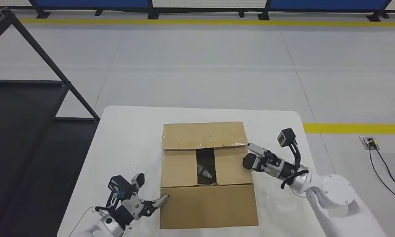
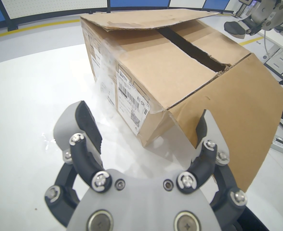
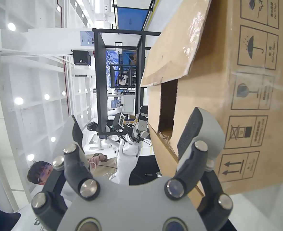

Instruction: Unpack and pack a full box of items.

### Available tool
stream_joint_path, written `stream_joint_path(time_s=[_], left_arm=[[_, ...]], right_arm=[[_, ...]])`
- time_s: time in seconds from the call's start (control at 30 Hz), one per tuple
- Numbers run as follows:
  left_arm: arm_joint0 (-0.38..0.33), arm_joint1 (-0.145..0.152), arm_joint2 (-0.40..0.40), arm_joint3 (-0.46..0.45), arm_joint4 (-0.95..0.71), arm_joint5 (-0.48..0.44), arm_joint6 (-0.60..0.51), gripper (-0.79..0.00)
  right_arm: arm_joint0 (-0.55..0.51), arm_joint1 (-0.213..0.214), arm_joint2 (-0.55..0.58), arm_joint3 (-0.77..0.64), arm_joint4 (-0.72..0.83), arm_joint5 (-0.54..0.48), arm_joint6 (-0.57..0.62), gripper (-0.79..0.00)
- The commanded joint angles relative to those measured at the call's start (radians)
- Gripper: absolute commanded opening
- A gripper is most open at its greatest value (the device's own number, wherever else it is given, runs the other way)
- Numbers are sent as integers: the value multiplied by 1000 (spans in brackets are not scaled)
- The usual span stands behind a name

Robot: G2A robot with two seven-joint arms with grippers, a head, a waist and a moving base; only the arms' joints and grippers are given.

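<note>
Table (image 1: pixel 123 144) carries one thing: the box (image 1: pixel 233 168), mid-table and square to the robot. I reckon that's so each arm gets its own side.

Near flap (image 1: pixel 208 207) is folded out toward the robot, far flap (image 1: pixel 203 134) is half lifted, and the side flaps (image 1: pixel 179 168) lie flat inward. So it's partly unsealed; by my read, unpacking hasn't begun.

Right claw (image 1: pixel 249 157) is at the box's right side by the top edge, turned sideways, jaws apart, nothing held. Its wrist view puts that edge beyond the right-hand finger. It looks lined up to take the right side flap, but I can't confirm contact.

Left claw (image 1: pixel 151 192) is at the near-left corner, low over the table, jaws apart, empty, with the corner just ahead of them. It's probably there to steady the box or catch the near flap. I can't tell if it's touching.

Writing: a white shipping label (image 2: pixel 131 99) with barcode and printed lines on the left wall. The right wall has a column of black handling pictograms (image 3: pixel 249 97) with captions, under clear tape. Both are legible, but I'm not quoting print.

Gap (image 1: pixel 206 158) between the side flaps shows a dark interior and one pale item (image 1: pixel 205 171), too small to name.
</note>
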Motion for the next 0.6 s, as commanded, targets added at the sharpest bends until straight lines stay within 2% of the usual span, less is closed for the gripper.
stream_joint_path(time_s=[0.0,0.2,0.57], left_arm=[[0,0,0,0,0,0,0,0],[0,0,0,0,0,0,0,0],[0,0,0,0,0,0,0,0]], right_arm=[[-1,-4,-15,-14,6,18,-29,0],[66,-23,-77,22,6,88,-129,0],[176,-59,-144,99,41,95,-276,0]])
